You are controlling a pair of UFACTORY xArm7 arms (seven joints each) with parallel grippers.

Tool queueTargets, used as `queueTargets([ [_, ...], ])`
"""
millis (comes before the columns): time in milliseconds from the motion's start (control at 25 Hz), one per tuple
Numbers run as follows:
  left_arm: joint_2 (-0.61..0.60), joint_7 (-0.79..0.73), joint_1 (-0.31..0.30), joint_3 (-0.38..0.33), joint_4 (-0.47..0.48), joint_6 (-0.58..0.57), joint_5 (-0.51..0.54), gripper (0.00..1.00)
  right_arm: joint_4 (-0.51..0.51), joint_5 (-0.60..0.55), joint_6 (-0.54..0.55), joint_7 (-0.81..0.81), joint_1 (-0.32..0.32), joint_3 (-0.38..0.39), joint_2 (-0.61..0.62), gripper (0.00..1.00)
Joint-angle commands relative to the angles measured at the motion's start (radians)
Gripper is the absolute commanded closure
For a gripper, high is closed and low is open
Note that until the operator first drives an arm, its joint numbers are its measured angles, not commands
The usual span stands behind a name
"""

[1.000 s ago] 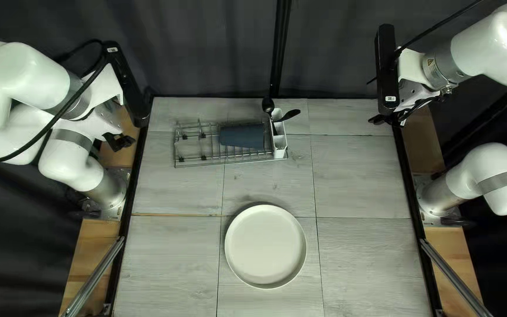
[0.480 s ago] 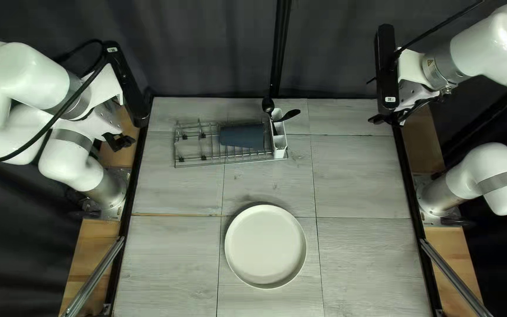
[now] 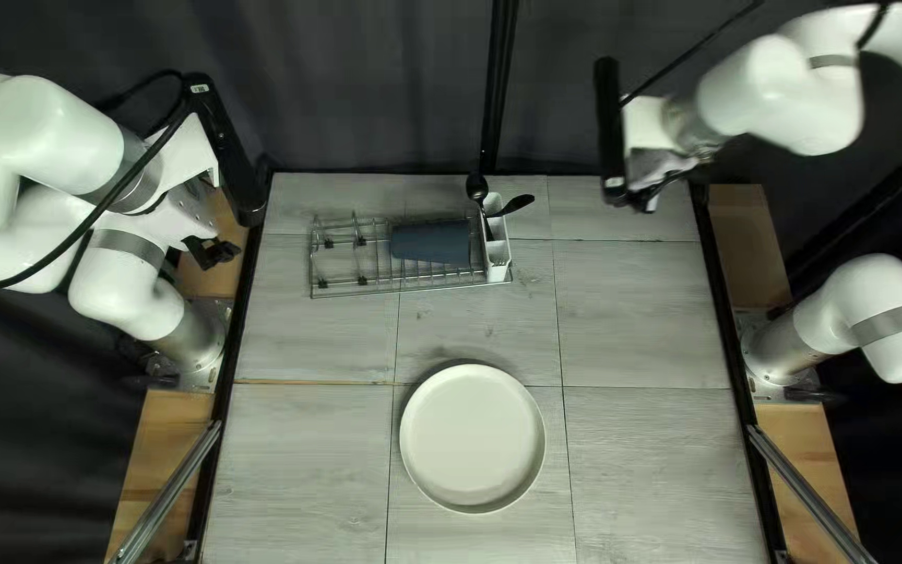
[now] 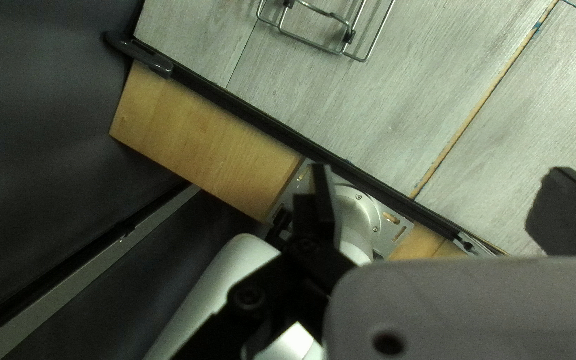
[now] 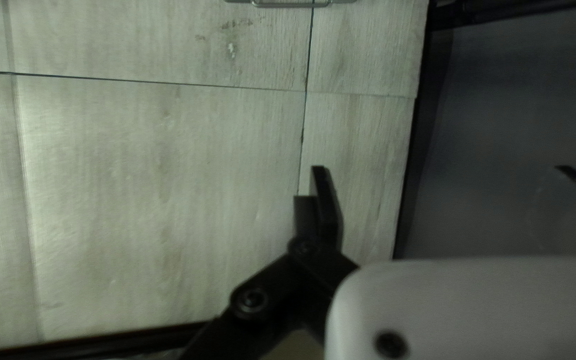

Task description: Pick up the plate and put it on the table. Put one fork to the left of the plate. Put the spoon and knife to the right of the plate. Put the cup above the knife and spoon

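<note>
In the top left view my left gripper [image 3: 211, 251] hangs past the table's left edge and my right gripper [image 3: 643, 198] is over the far right part. Both stand open and hold nothing, as the left gripper [image 4: 443, 193] in the left wrist view and the right gripper [image 5: 445, 177] in the right wrist view show. A white plate [image 3: 472, 439] lies flat at the near middle. The dark blue cup [image 3: 430, 242] lies sideways in the rack. A black spoon [image 3: 477, 188] and another black utensil [image 3: 515, 205] poke from the white holder [image 3: 497, 254]; their lower parts are hidden.
The wire rack [image 3: 357, 282] stands near the table's far edge, with the holder at its right end. Arm bases stand at both side edges of the table [image 3: 639, 313], above wooden boards [image 3: 749, 235]. A dark curtain hangs behind.
My right arm has swung inward from the right edge, carrying its gripper leftward over the table's far right part. The left arm, plate, cup and rack have stayed put.
</note>
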Motion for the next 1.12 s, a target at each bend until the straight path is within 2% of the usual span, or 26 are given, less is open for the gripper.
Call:
queueTargets([
  [40, 0.000, 0.000, 0.000, 0.000, 0.000, 0.000, 0.000, 0.00, -0.003, -0.043, -0.116, 0.001, 0.018, -0.030, 0.129, 0.00],
  [320, 0.000, 0.000, 0.000, 0.000, 0.000, 0.000, 0.000, 0.00, 0.047, -0.013, -0.203, -0.017, 0.049, -0.052, 0.314, 0.00],
  [760, 0.000, 0.000, 0.000, 0.000, 0.000, 0.000, 0.000, 0.00, 0.087, 0.010, -0.292, -0.035, 0.060, -0.060, 0.446, 0.00],
  [920, 0.000, 0.000, 0.000, 0.000, 0.000, 0.000, 0.000, 0.00, 0.087, -0.003, -0.292, -0.036, 0.056, -0.063, 0.445, 0.15],
  [960, 0.000, 0.000, 0.000, 0.000, 0.000, 0.000, 0.000, 0.00, 0.086, -0.007, -0.291, -0.035, 0.056, -0.063, 0.443, 0.32],
  [1000, 0.000, 0.000, 0.000, 0.000, 0.000, 0.000, 0.000, 0.00, 0.084, -0.011, -0.291, -0.032, 0.055, -0.062, 0.440, 0.76],
  [1040, 0.000, 0.000, 0.000, 0.000, 0.000, 0.000, 0.000, 0.00, 0.079, -0.021, -0.294, -0.025, 0.054, -0.062, 0.439, 0.98],
  [1120, 0.000, 0.000, 0.000, 0.000, 0.000, 0.000, 0.000, 0.00, 0.075, -0.036, -0.289, -0.017, 0.052, -0.061, 0.434, 1.00],
])
